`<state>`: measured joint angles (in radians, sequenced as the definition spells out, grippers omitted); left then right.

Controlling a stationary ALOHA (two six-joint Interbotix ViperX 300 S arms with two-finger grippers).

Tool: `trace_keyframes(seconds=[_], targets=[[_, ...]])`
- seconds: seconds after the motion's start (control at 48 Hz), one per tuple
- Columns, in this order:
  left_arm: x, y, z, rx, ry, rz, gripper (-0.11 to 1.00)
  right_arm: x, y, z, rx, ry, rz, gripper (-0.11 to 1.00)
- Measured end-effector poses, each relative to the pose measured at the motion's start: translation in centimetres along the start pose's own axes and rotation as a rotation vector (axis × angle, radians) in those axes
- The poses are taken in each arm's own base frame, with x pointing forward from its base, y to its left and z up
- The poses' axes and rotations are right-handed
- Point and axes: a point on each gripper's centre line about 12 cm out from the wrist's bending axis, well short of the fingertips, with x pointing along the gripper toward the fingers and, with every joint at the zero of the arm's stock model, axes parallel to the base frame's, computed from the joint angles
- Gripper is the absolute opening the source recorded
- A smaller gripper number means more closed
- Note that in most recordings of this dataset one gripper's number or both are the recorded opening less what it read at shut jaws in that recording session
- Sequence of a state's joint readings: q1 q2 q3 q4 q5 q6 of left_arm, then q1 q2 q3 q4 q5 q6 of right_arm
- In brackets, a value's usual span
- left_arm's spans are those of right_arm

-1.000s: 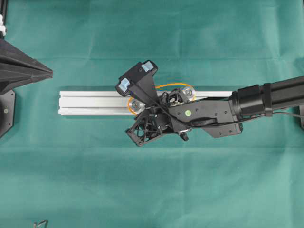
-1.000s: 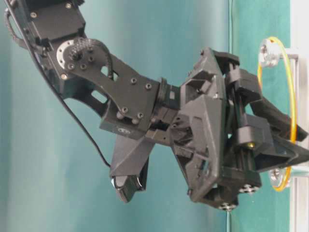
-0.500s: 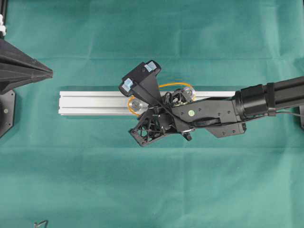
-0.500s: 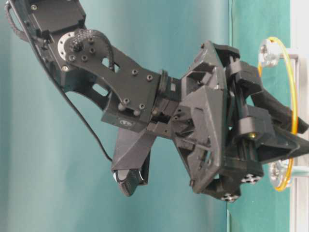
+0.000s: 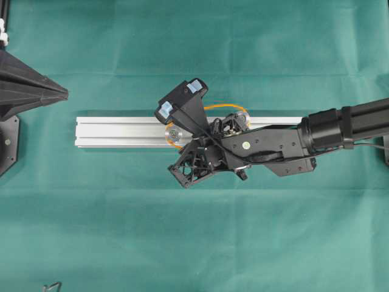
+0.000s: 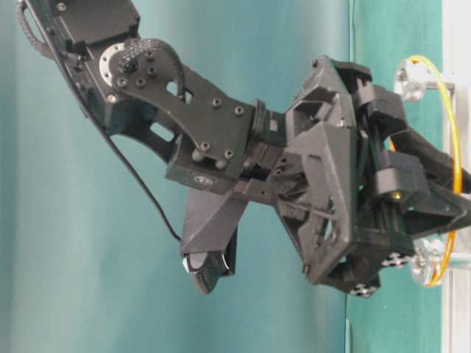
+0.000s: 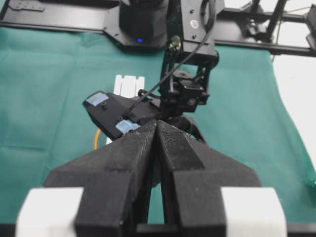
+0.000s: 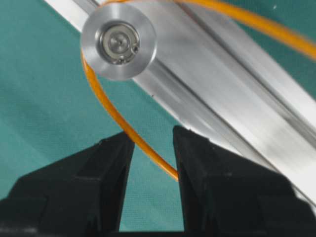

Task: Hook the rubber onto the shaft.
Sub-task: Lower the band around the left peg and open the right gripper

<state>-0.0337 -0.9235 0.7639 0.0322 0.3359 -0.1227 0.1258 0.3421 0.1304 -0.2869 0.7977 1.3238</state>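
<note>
The rubber (image 5: 225, 107) is a thin orange loop running round two silver shaft discs on the aluminium rail (image 5: 115, 131). One shaft (image 5: 174, 134) shows beside my right wrist; the other (image 5: 244, 118) is half hidden by the arm. In the right wrist view the rubber (image 8: 123, 126) curves down from the shaft (image 8: 118, 42) and crosses the gap of my right gripper (image 8: 153, 143), which is open and not squeezing it. My left gripper (image 7: 157, 124) is shut on nothing, parked at the far left (image 5: 61, 93), well away from the rail.
Green cloth covers the table. The right arm (image 5: 340, 125) reaches in from the right above the rail. The left arm's base (image 5: 8, 143) sits at the left edge. A small metal clip (image 5: 52, 286) lies at the bottom left corner.
My right gripper has shifted slightly to the right along the rail and closer to it. The rubber stays on both discs. The left gripper has not moved.
</note>
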Motion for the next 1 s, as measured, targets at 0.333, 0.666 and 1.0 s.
trace_keyframes(seconds=[0.333, 0.666, 1.0], targets=[[0.0, 0.0, 0.0, 0.0, 0.0, 0.0, 0.0, 0.0, 0.0, 0.0, -0.001, -0.002, 0.006, 0.44], [0.0, 0.0, 0.0, 0.0, -0.002, 0.0, 0.0, 0.0, 0.1, 0.1, 0.0, -0.004, 0.01, 0.49], [0.0, 0.0, 0.0, 0.0, -0.002, 0.0, 0.0, -1.0, 0.1, 0.6, -0.024, -0.039, 0.016, 0.94]])
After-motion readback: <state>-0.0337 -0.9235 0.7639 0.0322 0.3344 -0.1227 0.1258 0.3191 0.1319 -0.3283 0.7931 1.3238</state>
